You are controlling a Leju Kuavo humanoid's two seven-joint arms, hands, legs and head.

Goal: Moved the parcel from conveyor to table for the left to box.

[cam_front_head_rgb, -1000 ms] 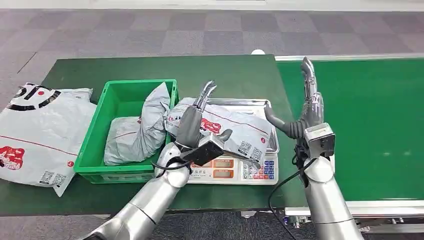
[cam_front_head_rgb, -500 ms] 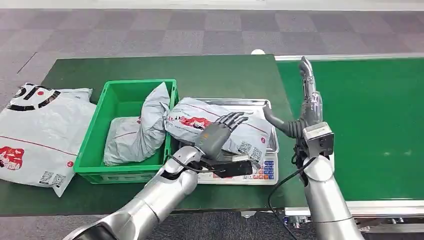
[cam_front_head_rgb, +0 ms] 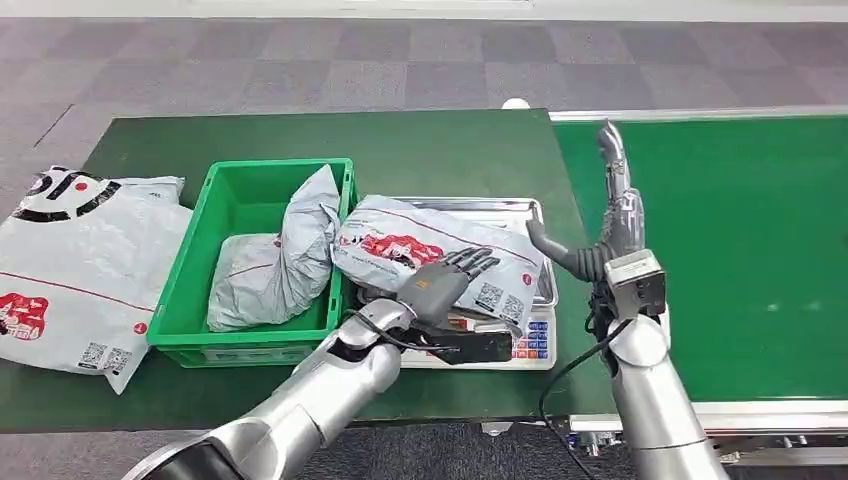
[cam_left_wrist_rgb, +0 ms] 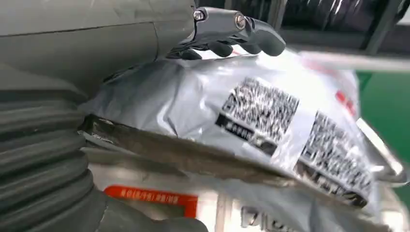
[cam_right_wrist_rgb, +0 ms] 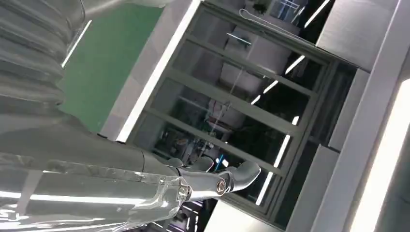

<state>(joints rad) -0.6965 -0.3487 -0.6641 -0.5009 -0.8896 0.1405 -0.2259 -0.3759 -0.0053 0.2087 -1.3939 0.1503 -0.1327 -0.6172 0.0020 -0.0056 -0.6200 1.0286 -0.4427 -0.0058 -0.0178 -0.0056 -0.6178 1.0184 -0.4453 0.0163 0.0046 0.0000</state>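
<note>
Grey poly parcel [cam_front_head_rgb: 440, 250] with red print and QR labels lies flat on the steel pan of the scale [cam_front_head_rgb: 520, 345], just beside the green crate [cam_front_head_rgb: 180, 330]. Our left hand [cam_front_head_rgb: 445, 278] rests palm-down on its near edge, fingers spread over the film; the left wrist view shows the fingertips [cam_left_wrist_rgb: 256, 38] draped on top, nothing pinched yet. We judge the step as securing a grip for the transfer into the crate. To do it well we'd curl the fingers under the near edge or bunch the film, since the slick bag will slide on the steel. Then lift clear of the crate rim and keep the thumb away from the keypad. Right hand [cam_front_head_rgb: 610, 215] stands upright at the conveyor [cam_front_head_rgb: 760, 250] edge, fingers straight and apart, holding nothing. Leave it parked there, clear of the swing path. Count: one parcel on the scale, two grey parcels [cam_front_head_rgb: 290, 250] in the crate, two large white ones [cam_front_head_rgb: 80, 260] on the table [cam_front_head_rgb: 450, 140] at far left. One crate, one scale.
</note>
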